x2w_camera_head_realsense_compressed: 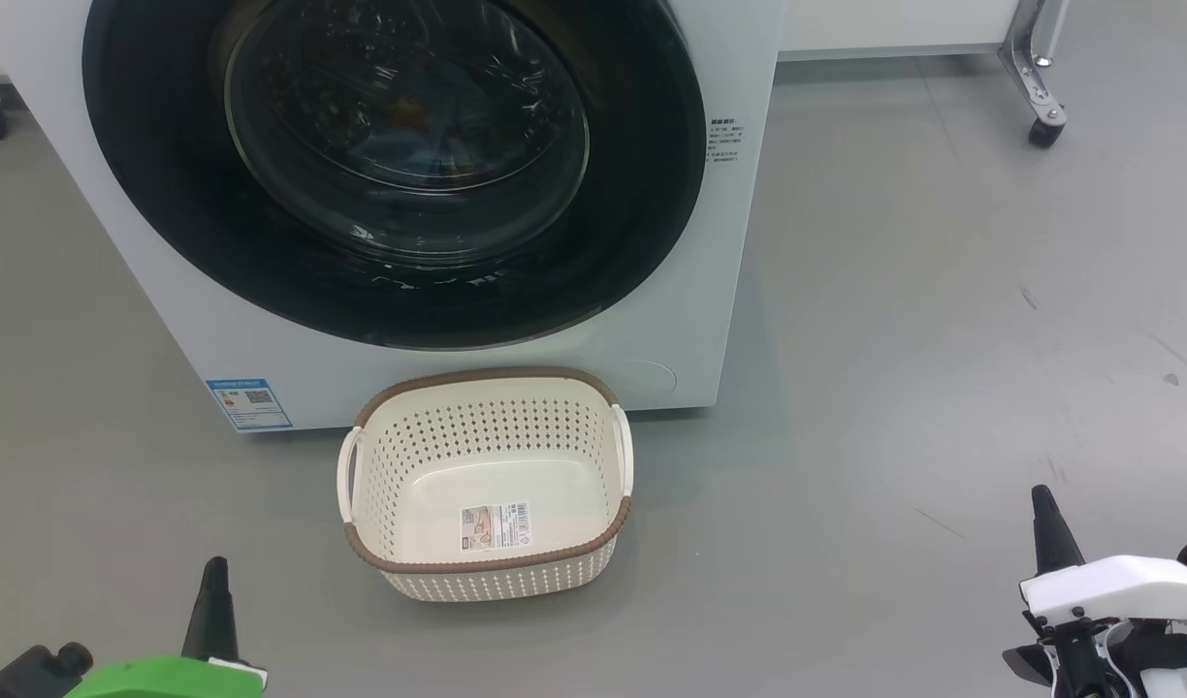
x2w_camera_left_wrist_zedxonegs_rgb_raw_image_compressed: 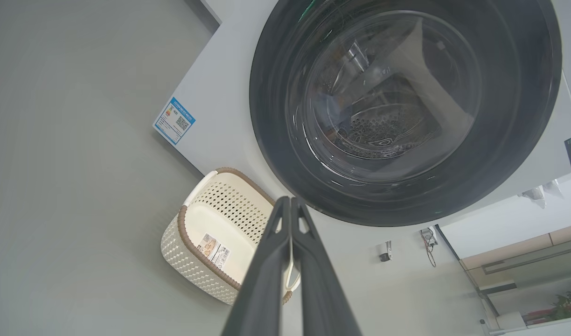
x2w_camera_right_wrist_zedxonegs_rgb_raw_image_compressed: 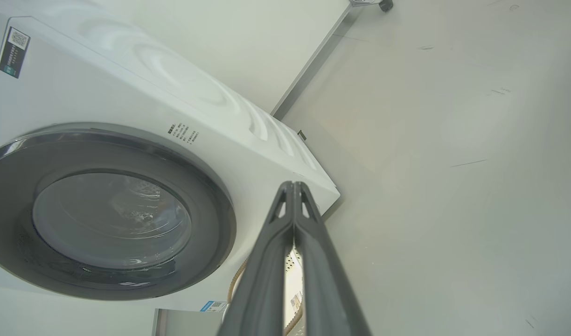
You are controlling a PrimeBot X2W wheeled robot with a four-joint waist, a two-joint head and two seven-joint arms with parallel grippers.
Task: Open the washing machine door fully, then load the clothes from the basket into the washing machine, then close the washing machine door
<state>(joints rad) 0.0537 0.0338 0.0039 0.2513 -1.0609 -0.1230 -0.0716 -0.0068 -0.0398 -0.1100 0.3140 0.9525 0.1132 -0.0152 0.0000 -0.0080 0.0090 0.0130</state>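
We see the washing machine door (x2w_camera_head_realsense_compressed: 652,194) shut, the basket (x2w_camera_head_realsense_compressed: 492,580) on the floor (x2w_camera_head_realsense_compressed: 894,388) just before it. Our left gripper (x2w_camera_left_wrist_zedxonegs_rgb_raw_image_compressed: 290,201) and right gripper (x2w_camera_right_wrist_zedxonegs_rgb_raw_image_compressed: 294,185) are closed, holding nothing.

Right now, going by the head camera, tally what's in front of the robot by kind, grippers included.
washing machine: 1
washing machine door, closed: 1
basket: 1
grippers: 2 (left gripper, right gripper, both shut)
blue sticker: 1
caster wheels: 2
Total: 8
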